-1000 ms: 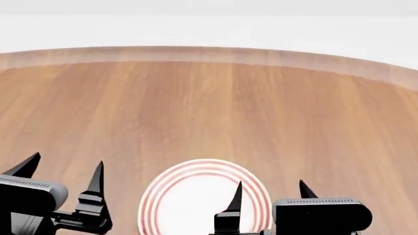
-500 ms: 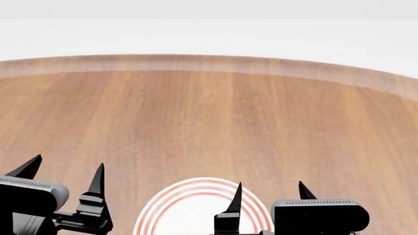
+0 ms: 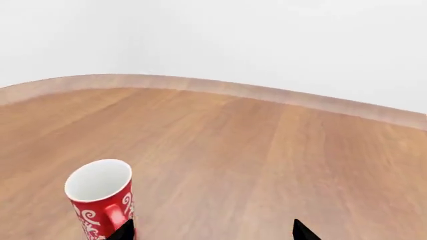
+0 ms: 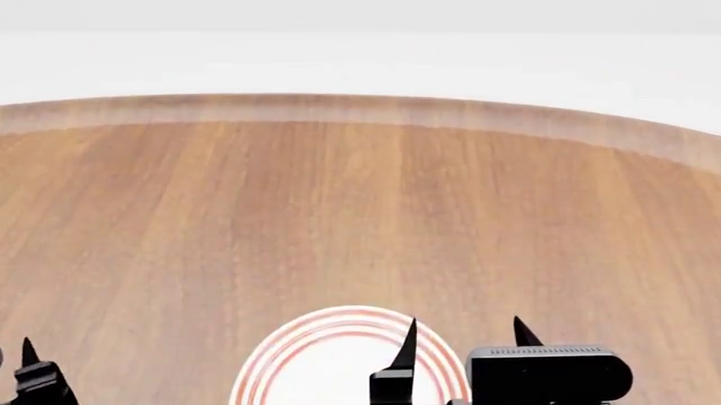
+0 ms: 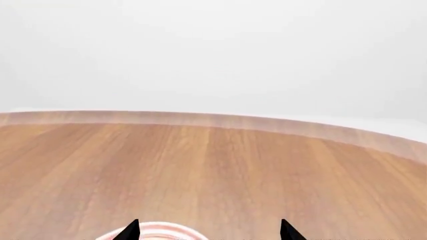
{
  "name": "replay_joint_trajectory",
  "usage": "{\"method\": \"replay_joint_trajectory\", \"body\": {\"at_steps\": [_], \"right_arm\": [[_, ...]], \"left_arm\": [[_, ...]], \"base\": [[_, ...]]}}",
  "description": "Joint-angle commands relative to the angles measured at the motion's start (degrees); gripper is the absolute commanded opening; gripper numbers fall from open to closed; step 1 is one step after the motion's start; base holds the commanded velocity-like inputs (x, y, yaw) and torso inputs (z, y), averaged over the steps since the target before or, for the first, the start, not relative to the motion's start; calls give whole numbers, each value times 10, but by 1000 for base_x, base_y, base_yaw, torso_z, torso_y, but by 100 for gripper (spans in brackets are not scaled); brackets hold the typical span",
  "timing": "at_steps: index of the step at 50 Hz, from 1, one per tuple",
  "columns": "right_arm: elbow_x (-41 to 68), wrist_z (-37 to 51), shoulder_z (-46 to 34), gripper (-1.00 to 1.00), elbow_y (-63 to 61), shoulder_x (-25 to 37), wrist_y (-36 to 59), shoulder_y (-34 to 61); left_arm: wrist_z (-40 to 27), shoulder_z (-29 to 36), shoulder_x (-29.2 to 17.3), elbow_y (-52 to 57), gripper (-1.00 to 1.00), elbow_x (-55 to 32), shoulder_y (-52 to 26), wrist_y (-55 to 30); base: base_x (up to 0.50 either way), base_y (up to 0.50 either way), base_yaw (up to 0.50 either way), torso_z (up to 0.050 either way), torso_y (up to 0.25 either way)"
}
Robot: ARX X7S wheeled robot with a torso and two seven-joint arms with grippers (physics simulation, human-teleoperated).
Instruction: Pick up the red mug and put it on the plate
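Note:
The red mug (image 3: 101, 198) with white floral pattern and white inside stands upright on the wooden table in the left wrist view, its handle facing the camera. It is out of the head view. My left gripper (image 3: 212, 232) is open and empty, one fingertip (image 3: 124, 231) right in front of the mug's handle. In the head view only a bit of the left gripper (image 4: 34, 375) shows at the bottom left corner. The plate (image 4: 327, 359), white with red rings, lies at the near table edge. My right gripper (image 4: 462, 350) is open and empty above the plate's right side; the plate's rim (image 5: 157, 231) shows between its fingertips.
The round wooden table (image 4: 360, 211) stretches ahead with its curved far edge (image 4: 360, 108) against a white background. No other objects show.
My left arm has dropped down and left, almost out of the head view. Earlier the head view tilted so the plate slid lower. The right gripper has barely moved.

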Motion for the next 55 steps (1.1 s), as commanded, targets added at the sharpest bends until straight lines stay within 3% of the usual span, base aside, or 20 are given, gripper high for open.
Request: {"method": "replay_joint_trajectory", "body": {"at_steps": [1, 28, 55], "right_arm": [[-5, -12, 11, 100, 6, -9, -6, -1], [-4, -9, -3, 100, 35, -7, -25, 1], [-4, -4, -16, 100, 50, -3, -40, -1]], "left_arm": [[-12, -80, 16, -140, 100, 10, -2, 84], [19, -72, -11, -284, 100, 7, -76, 115], [85, -66, -38, -696, 100, 27, -262, 287]], "base": [[0, 0, 0, 0, 0], [0, 0, 0, 0, 0], [0, 0, 0, 0, 0]]}}
